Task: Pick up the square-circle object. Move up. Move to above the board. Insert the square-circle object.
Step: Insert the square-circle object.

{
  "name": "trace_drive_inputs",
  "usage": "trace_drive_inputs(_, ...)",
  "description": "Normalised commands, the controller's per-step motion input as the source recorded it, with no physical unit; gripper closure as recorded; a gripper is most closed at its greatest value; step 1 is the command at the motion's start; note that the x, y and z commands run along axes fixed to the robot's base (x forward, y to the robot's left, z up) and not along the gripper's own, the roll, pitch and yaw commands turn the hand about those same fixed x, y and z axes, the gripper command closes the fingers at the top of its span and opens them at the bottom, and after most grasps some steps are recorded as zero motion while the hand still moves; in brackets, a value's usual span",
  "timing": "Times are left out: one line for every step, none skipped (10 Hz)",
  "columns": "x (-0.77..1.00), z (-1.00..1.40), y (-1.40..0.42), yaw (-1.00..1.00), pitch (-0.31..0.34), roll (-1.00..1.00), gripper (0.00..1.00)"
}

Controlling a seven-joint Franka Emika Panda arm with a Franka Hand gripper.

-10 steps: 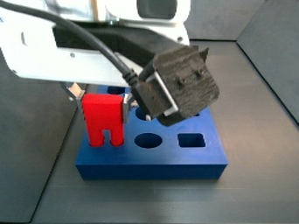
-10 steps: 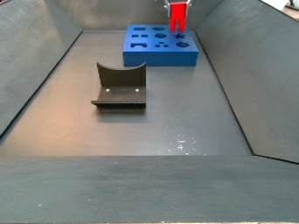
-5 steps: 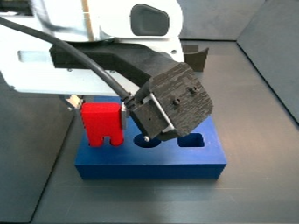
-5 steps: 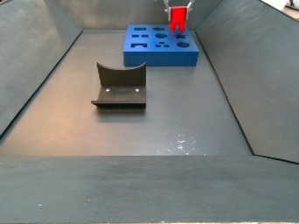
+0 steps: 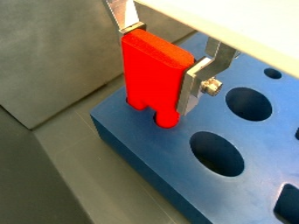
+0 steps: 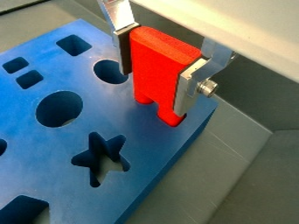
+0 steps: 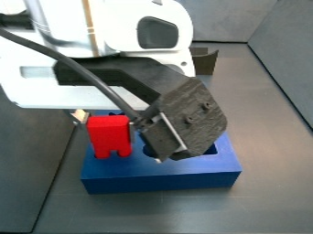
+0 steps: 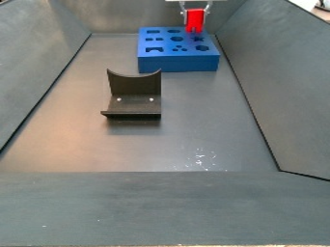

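Observation:
My gripper is shut on the square-circle object, a bright red upright block, with a silver finger on each side of it. It shows the same way in a wrist view. The block's two legs are down at the top face of the blue board, near one corner, and their tips seem to be entering holes there. In a side view the red block stands low on the board, in full view beside the arm. In a side view the block is at the board's far right corner.
The board has star, round and square cut-outs. A dark olive-brown U-notched block sits mid-floor, apart from the board. Sloping grey walls enclose the bin floor.
The gripper has come down with the red block. The block's legs, which were already at the board's holes, are now further in and the block sits lower.

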Motion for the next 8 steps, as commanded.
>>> trace_drive_inputs(0.35,-1.0,0.15,0.1,-0.066,0.0,1.0)
trace_drive_inputs(0.19,-0.97,0.25,0.11,-0.111,0.0,1.0)
trace_drive_inputs(0.0,-0.88,0.1,0.09,-0.149,0.08,1.0)
trace_drive_inputs(-0.24,-0.87,0.0,0.09,-0.163,0.16,1.0)
trace_drive_inputs(-0.24,-0.89,0.0,0.09,-0.166,0.15,1.0)
trace_drive_inputs(0.0,-0.29,-0.03,0.04,-0.166,0.07,1.0)
trace_drive_inputs(0.0,0.0,0.0,0.0,0.0,0.0,1.0)
trace_drive_inputs(0.0,-0.01,0.0,0.0,-0.007,0.0,1.0)
